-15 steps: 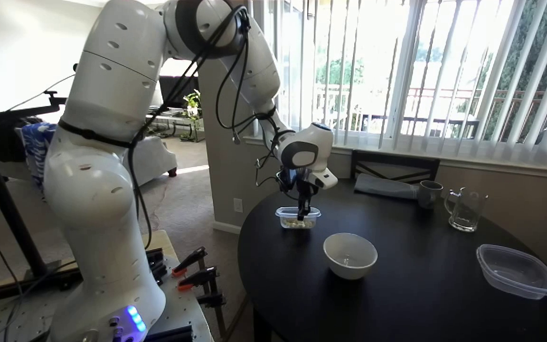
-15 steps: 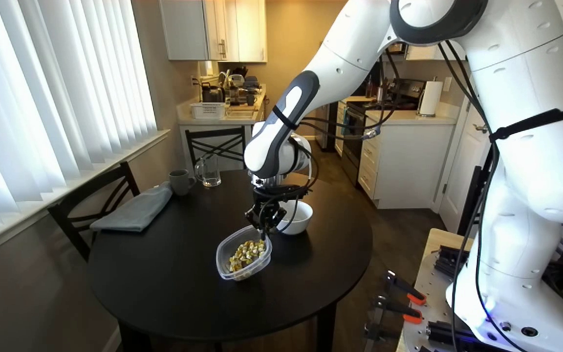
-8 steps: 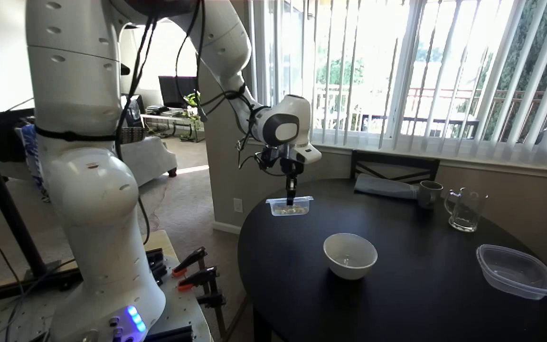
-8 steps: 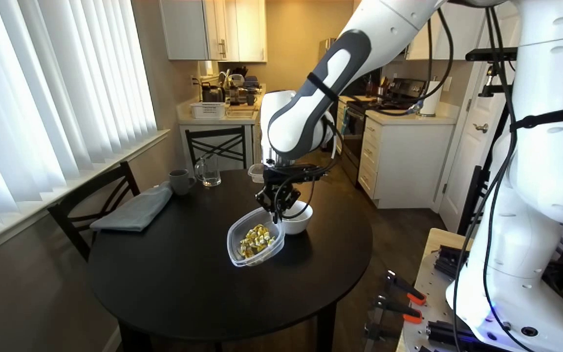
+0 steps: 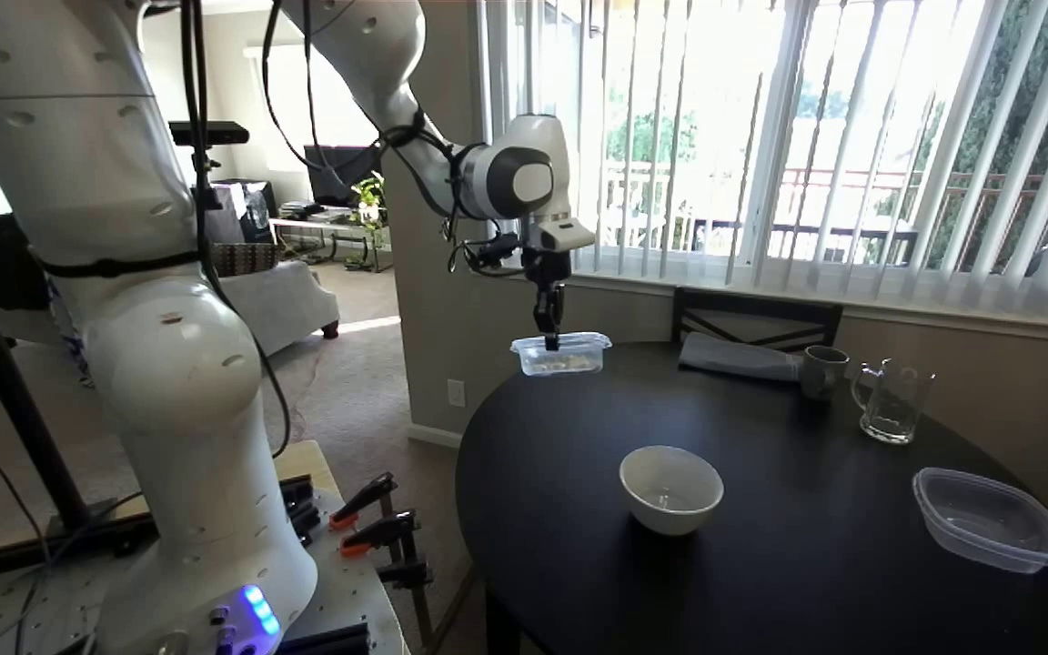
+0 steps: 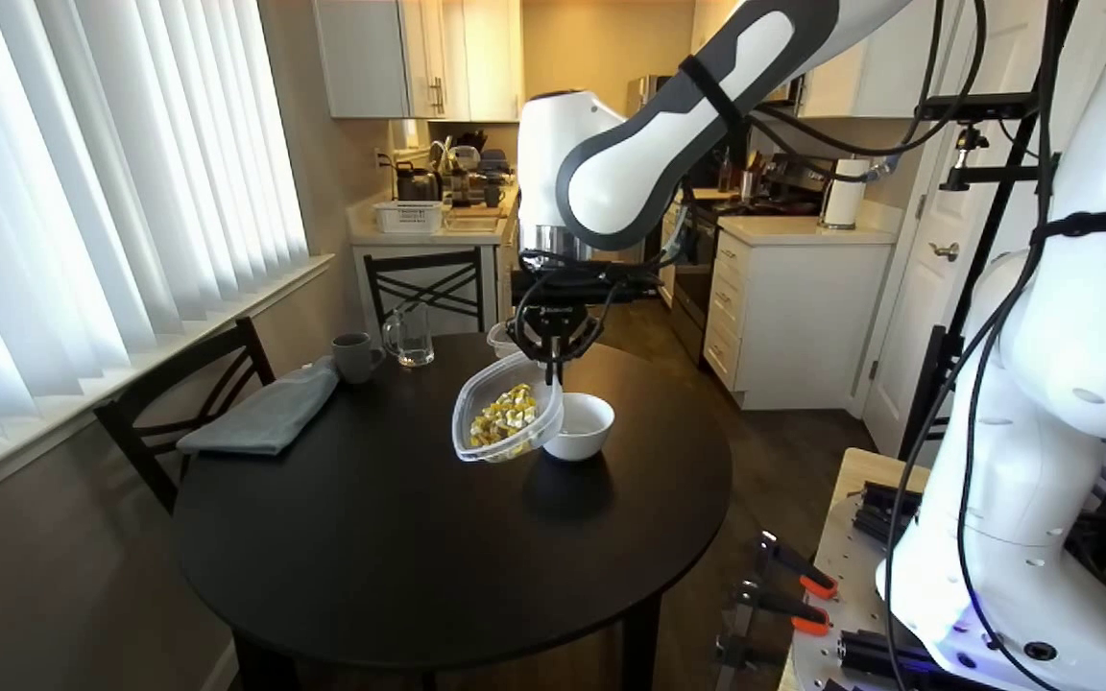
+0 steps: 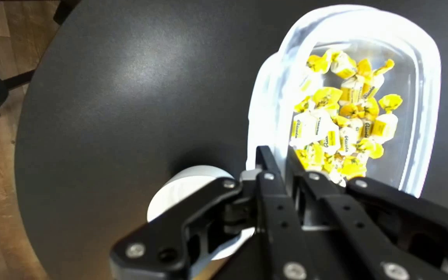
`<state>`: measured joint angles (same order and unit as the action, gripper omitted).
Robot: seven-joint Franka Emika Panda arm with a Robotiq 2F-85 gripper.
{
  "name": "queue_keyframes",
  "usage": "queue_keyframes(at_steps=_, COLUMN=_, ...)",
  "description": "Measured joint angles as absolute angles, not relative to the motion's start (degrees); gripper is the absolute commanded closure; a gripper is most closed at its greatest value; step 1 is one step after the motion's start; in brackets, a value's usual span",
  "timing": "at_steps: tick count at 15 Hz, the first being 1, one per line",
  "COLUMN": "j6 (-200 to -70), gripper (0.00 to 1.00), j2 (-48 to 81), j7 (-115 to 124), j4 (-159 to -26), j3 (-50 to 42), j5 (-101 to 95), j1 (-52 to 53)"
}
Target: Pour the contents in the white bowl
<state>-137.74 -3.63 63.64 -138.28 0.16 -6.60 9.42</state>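
"Pinching something, is the Robotiq gripper [image 7: 280,156]?"

"Yes, its two jaws are clamped on the rim of a small clear plastic container [image 7: 430,93], which hangs in the air, mouth upward."

"What's inside it?"

"Ricola candies [image 7: 340,128] in yellow and white wrappers, lying in a loose heap."

"Where does the white bowl [image 5: 670,491] sit, then?"

"Lower down, upright on the round black table [image 6: 371,547]. From the wrist it shows just beside the container, partly hidden by the gripper; in an exterior view the two are plainly apart."

"What else is on the table, farther out?"

"A shallow clear container [image 5: 988,523], well apart from the bowl. A grey mug [image 5: 822,373] and a glass beer mug [image 5: 892,405] stand near each other, and a folded cloth [image 6: 260,413] lies right by the grey mug; I can't tell whether cloth and mug touch."

"Farther still?"

"A dark chair [image 5: 751,305] behind the cloth, then white vertical blinds [image 6: 121,173]."
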Motion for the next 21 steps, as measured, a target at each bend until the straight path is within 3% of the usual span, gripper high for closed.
queue_keyframes(at_steps=9, j6=-126.04, gripper=0.98, j2=-2.51, j7=74.69, j4=-131.01, j3=1.11, j5=-9.68, j1=3.32)
queue_keyframes(at_steps=21, j6=-98.87, gripper=0.98, j2=5.63, j7=84.09, j4=-117.77, j3=-2.26, j5=-19.51, j1=-0.26)
